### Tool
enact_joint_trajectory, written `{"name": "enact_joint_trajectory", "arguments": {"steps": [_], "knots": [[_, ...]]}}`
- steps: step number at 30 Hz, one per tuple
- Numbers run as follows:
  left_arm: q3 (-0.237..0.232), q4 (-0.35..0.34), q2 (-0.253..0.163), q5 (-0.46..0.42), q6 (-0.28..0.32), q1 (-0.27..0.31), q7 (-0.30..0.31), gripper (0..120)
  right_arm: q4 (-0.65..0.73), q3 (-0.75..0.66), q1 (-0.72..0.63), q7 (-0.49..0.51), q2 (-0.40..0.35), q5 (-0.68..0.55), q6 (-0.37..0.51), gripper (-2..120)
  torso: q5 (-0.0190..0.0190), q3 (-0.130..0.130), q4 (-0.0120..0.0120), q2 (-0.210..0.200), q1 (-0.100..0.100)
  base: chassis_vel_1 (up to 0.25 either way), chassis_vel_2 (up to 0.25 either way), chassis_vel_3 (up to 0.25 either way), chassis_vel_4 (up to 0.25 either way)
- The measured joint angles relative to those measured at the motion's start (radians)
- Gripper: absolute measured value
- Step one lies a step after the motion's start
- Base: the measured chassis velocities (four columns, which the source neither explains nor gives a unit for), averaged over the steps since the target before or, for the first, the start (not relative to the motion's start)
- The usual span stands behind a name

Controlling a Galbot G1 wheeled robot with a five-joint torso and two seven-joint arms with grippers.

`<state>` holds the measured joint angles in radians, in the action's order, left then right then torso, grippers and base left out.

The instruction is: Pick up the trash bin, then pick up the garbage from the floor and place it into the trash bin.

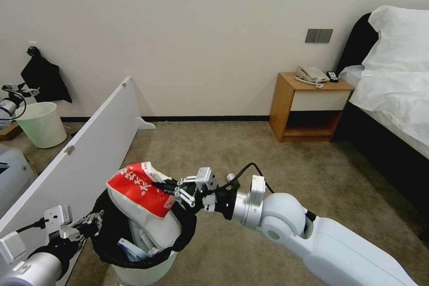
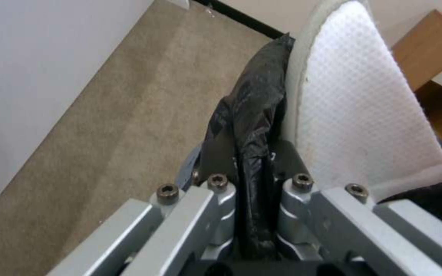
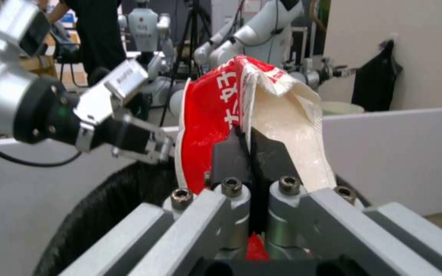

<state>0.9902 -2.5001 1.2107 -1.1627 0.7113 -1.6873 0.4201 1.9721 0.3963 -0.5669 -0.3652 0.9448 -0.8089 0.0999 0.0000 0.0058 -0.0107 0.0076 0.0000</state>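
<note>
Right hand is clamped on the edge of the flattened red-white packet, holding it over the mouth of the trash bin, with a white slipper standing up inside the bin just below the packet. Left hand is pinched shut on the black garbage bag folded over the bin's rim, on the side away from the right hand. Beyond the left hand stands a white panel on the carpet
</note>
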Motion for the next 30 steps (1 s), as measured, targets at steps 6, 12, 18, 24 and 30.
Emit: {"name": "enact_joint_trajectory", "arguments": {"steps": [6, 12, 18, 24, 30], "knots": [[0.001, 0.000, -0.001, -0.001, 0.000, -0.002, 0.000, 5, -0.022, 0.022, 0.006, -0.002, 0.014, 0.005, 0.000, 0, 0.0000, 0.000, 0.0000, 0.000, 0.000, 0.000, 0.000, 0.000, 0.000], [0.001, 0.000, -0.001, -0.002, 0.000, -0.001, 0.000, 5, -0.044, 0.046, 0.009, -0.007, 0.022, 0.025, -0.003, 0, 0.0000, 0.000, 0.0000, 0.000, 0.000, 0.000, 0.000, 0.000, 0.000], [0.001, 0.000, -0.001, -0.003, -0.001, 0.001, 0.000, 5, -0.062, 0.063, 0.009, -0.010, 0.029, 0.037, -0.004, 0, 0.0000, 0.000, -0.0001, 0.000, 0.000, 0.000, 0.000, 0.000, 0.000], [0.001, 0.000, -0.003, -0.005, 0.000, 0.001, -0.001, 5, -0.080, 0.082, 0.011, -0.012, 0.033, 0.048, -0.005, 0, 0.0000, 0.000, -0.0001, 0.000, 0.000, 0.000, 0.000, 0.000, 0.000], [0.002, 0.000, -0.003, -0.006, 0.000, 0.001, -0.001, 5, -0.088, 0.098, 0.011, -0.013, 0.033, 0.058, -0.005, 0, 0.0000, 0.000, 0.0000, 0.000, 0.000, 0.000, 0.000, 0.000, 0.000]]}}
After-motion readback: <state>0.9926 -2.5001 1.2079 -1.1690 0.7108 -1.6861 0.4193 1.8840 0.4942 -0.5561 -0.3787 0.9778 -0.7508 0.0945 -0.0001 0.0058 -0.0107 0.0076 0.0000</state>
